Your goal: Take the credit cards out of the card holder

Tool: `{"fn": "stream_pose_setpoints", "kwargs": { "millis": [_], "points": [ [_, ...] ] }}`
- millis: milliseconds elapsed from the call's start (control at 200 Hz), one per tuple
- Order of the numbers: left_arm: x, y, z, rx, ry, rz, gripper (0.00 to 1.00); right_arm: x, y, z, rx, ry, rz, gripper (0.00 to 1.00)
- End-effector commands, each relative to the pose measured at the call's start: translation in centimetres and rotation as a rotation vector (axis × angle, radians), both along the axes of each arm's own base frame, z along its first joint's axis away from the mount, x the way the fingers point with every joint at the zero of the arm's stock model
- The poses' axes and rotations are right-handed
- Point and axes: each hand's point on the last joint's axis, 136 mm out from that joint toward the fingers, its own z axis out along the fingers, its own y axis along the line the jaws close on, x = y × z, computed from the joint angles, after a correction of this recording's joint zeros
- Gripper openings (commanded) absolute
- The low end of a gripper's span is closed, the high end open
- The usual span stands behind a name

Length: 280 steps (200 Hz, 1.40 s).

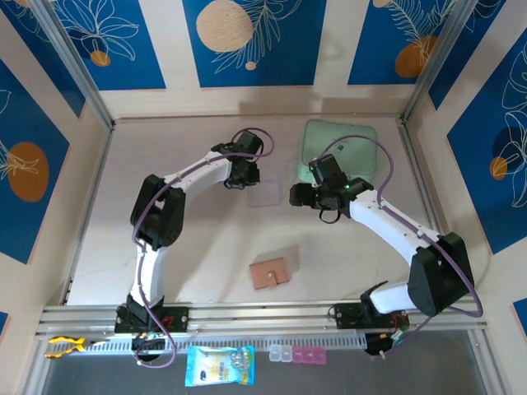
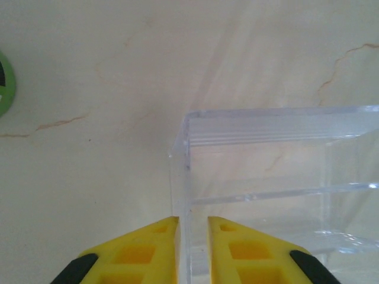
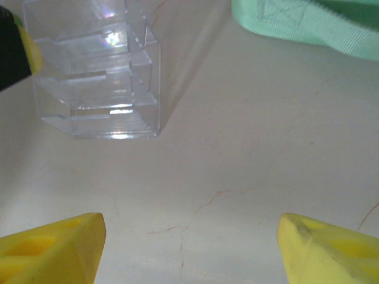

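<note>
Item: card holder (image 1: 269,272), salmon-tan, lay flat and closed on the table (image 1: 198,247) at lower centre of the top view, well apart from both arms. Left gripper (image 2: 192,220), at upper centre of the top view, stood with its yellow fingers (image 2: 142,251) narrowly apart astride one wall of a clear stepped stand (image 2: 278,177), a slim gap showing beside that wall. Right gripper (image 3: 192,222) had its jaws spread wide over bare table, holding nothing, with the stand at the upper left of its wrist view and a mint-green pouch (image 3: 296,23) at the upper right.
</note>
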Motion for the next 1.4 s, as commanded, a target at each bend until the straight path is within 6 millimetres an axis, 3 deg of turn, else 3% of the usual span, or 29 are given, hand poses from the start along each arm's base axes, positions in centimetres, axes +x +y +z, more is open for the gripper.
{"fn": "stream_pose_setpoints", "kwargs": {
  "millis": [0,150,260,405,660,830,1025,1135,1396],
  "points": [
    [-0.6,-0.2,3.6,-0.047,-0.041,-0.019,0.22,-1.7,1.4,1.1,0.076,0.067,0.011,0.77],
    [-1.2,-0.1,4.9,-0.06,-0.056,-0.042,0.23,-3.9,3.0,0.6,0.124,0.163,0.008,0.78],
    [-1.9,-0.1,5.9,-0.099,-0.061,-0.075,0.25,-5.7,4.2,0.5,0.158,0.244,-0.041,0.83],
    [-3.4,-0.2,7.8,-0.137,-0.121,-0.196,0.3,-7.4,5.6,0.5,0.252,0.35,-0.191,0.88],
    [-6.2,4.1,10.4,-0.077,-0.151,-0.279,0.36,-10.8,6.5,-1.8,0.456,0.595,-0.634,0.88],
    [-7.3,6.9,11.3,-0.06,-0.188,-0.291,0.38,-14.2,5.5,-4.4,0.437,0.678,-0.88,0.97],
    [-7.3,9.6,12.9,0.034,-0.261,-0.312,0.4,-17.0,6.0,-7.5,0.412,0.787,-0.997,0.99],
    [-7.2,10.2,13.5,0.033,-0.314,-0.301,0.4,-17.9,6.2,-8.5,0.391,0.816,-1.039,0.99],
    [-7.6,9.8,13.8,-0.034,-0.331,-0.308,0.4,-18.6,7.0,-10.4,0.394,0.842,-1.095,0.99]
  ]
}}
